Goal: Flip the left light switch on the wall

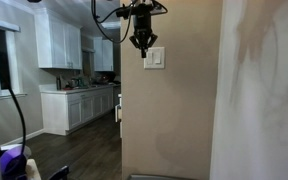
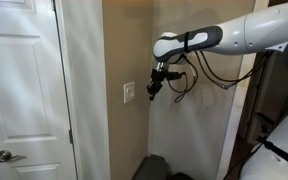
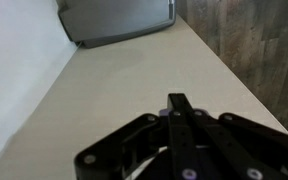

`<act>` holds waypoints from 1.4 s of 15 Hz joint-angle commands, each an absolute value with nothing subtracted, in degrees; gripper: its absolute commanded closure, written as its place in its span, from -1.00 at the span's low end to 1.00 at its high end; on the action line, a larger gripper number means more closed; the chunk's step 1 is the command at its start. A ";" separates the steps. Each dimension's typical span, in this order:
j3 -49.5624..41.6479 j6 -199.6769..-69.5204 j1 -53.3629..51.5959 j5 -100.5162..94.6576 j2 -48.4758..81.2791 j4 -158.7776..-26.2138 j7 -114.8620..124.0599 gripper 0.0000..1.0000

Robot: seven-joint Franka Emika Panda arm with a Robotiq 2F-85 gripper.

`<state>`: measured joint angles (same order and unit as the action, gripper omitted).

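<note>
The small white wall plate [image 1: 154, 58] with the left light switch sits on the beige-tan wall [image 1: 169, 120]; it shows in both exterior views [image 2: 130, 92]. My gripper [image 1: 142, 43] is shut and empty, its tip just above and left of the plate. In an exterior view the gripper [image 2: 152, 89] points at the wall [image 2: 124, 50] just right of the plate; I cannot tell whether it touches. In the wrist view the closed fingers [image 3: 176, 103] lie over the bare wall [image 3: 134, 80]; the switch is hidden there.
White kitchen cabinets [image 1: 59, 45] and a counter stand in the room behind. A paler whitish surface [image 1: 259, 90] is beside the wall. A white door [image 2: 19, 90] adjoins the wall. A dark grey object [image 3: 119, 20] sits on the floor below. Cables [image 2: 189, 80] hang from the arm.
</note>
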<state>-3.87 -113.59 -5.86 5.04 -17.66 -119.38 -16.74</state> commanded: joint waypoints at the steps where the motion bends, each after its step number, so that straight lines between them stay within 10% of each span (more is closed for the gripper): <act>1: -2.01 -115.87 -5.73 4.87 -12.83 -114.82 -18.49 1.00; 21: 1.55 -137.77 -5.78 7.99 -8.18 -114.06 -11.85 1.00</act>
